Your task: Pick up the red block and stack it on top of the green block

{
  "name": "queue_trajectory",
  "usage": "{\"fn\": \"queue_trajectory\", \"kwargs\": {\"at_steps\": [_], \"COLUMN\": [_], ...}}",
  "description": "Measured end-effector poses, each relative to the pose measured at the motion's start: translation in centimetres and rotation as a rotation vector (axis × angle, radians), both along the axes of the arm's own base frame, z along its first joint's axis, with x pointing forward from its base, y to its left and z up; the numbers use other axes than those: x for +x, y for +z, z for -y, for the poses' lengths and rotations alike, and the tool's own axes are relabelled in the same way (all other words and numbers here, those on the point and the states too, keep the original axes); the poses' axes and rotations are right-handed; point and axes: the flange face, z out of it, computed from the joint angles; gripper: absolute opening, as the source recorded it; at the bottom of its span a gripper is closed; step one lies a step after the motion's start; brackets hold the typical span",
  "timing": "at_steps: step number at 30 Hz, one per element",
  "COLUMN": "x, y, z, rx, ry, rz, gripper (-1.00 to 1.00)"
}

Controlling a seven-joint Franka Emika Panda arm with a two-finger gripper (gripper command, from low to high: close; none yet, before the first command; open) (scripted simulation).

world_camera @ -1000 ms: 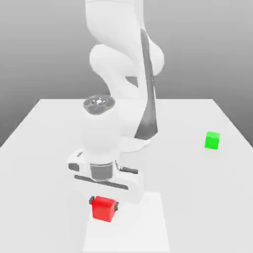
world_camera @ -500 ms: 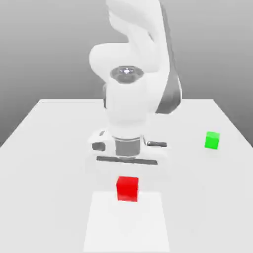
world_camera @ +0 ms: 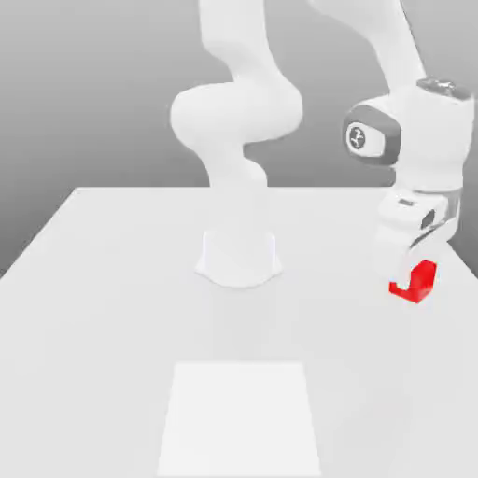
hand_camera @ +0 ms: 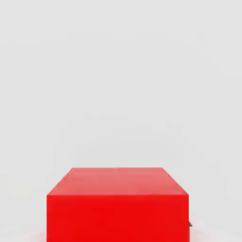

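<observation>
- Moved since the earlier frame: the shiny, bright-red cube (world_camera: 425, 278) went from near the white square mat (world_camera: 239, 420) to by the pale, flat table's (world_camera: 103, 299) edge on the exterior view's right.
- White gripper (world_camera: 414, 276) is pinched shut on it.
- Red sits right between its fingertips, close to where the small green cube stood; I can't tell how well they line up.

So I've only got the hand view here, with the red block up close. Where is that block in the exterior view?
Observer: The red block is over at the exterior view's right, well to the side of the arm's base.
Operator: Okay, anything marked out on the table?
Observer: Yes, a plain white patch lies at the front, near the middle of the exterior view.
Operator: Is the block over that patch?
Observer: No, it's well away, farther back and to the exterior view's right.
</observation>
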Motion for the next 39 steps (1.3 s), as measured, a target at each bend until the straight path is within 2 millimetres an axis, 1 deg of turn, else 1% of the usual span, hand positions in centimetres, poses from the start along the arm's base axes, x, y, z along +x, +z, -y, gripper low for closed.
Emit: {"fn": "queue_trajectory", "kwargs": {"at_steps": [3,5,7,9,10,13,26,39], "x": [-5.5,-9.2,-13.0,-16.6,-17.4,-18.1,-17.9,-18.0], "y": [0.2,0.2,0.3,0.2,0.1,-0.3,-3.1,-6.1], "z": [-2.3,-3.3,-3.9,-4.0,-4.0,-4.1,-4.4,-4.1], "rx": [-0.005,-0.009,-0.015,-0.020,-0.022,-0.023,-0.027,-0.026], "ry": [0.191,0.318,0.445,0.566,0.595,0.621,0.626,0.622], "rz": [0.005,0.010,0.015,0.022,0.025,0.035,0.053,0.034], "gripper": [-1.00,-1.00,-1.00,-1.00,-1.00,-1.00,-1.00,-1.00]}}
